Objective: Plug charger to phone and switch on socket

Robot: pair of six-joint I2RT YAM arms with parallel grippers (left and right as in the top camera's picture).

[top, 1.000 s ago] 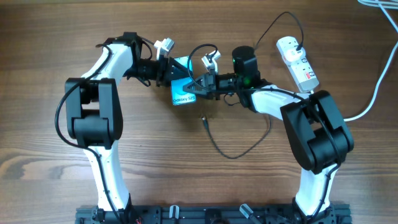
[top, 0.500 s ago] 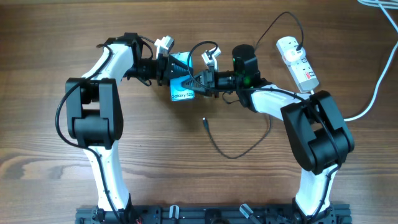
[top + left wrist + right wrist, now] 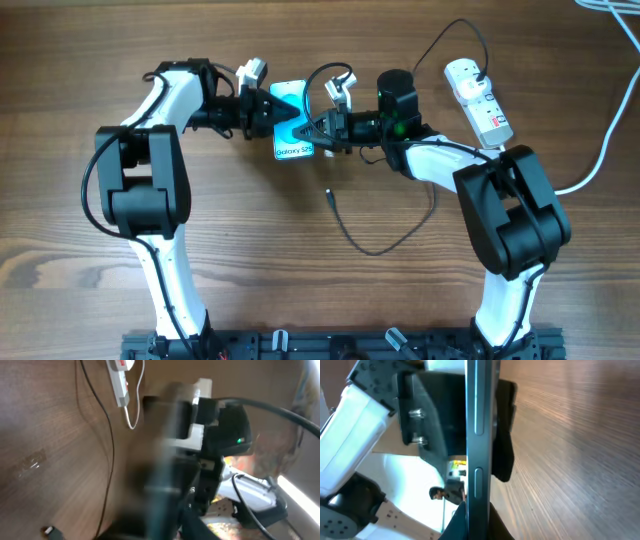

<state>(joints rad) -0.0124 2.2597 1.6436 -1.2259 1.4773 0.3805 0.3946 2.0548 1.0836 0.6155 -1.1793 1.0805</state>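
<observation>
The phone, cyan with a white Galaxy strip, hangs above the table between both arms. From the right, my right gripper is shut on it; in the right wrist view its thin edge runs straight up from between my fingers. My left gripper is at the phone's left edge. The left wrist view is blurred, so its jaws do not show clearly. The charger's black plug lies loose on the wood, and its cable loops round to the socket at the back right.
A thick white cord runs off the right edge behind the socket. In the left wrist view the socket and the thin cable lie on the wood, with the plug at the lower left.
The phone has shifted slightly up and left with the right gripper. The left arm has drawn back leftward, its fingers still at the phone's left edge.
</observation>
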